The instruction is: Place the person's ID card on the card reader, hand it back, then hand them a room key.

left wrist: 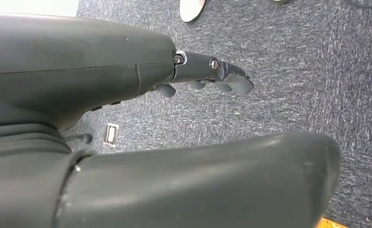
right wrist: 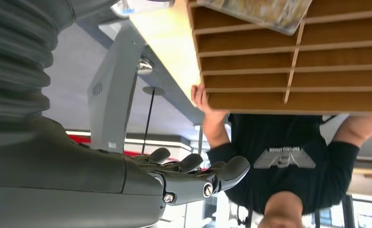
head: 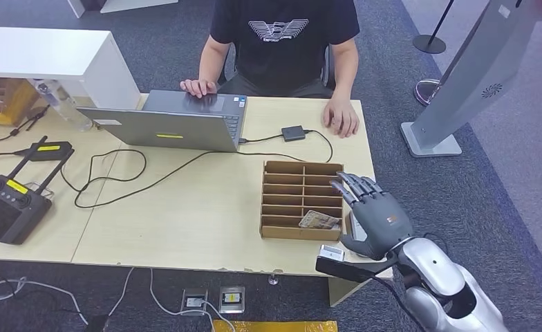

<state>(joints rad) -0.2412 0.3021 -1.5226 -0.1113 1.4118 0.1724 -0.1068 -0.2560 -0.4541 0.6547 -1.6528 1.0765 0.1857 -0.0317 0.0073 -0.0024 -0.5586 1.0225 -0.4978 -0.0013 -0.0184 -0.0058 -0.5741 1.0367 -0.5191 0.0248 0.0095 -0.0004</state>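
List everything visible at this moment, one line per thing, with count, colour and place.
Table: one, light wood, centre.
Slotted box: one, brown cardboard, table's right part.
Card: one, patterned, in the box's near right slot.
Laptop: one, grey, before the person.
Small black box: one, cabled, right of the laptop.
Remote controller: one, black, table's left edge.
White cabinet: one, far left.
Grey stand: one, on the carpet at right.
Person: one, black shirt, seated behind the table, hands on laptop and table.
Right hand: grey, fingers spread, holding nothing, beside the slotted box.
Left hand: dark grey, over the carpet.
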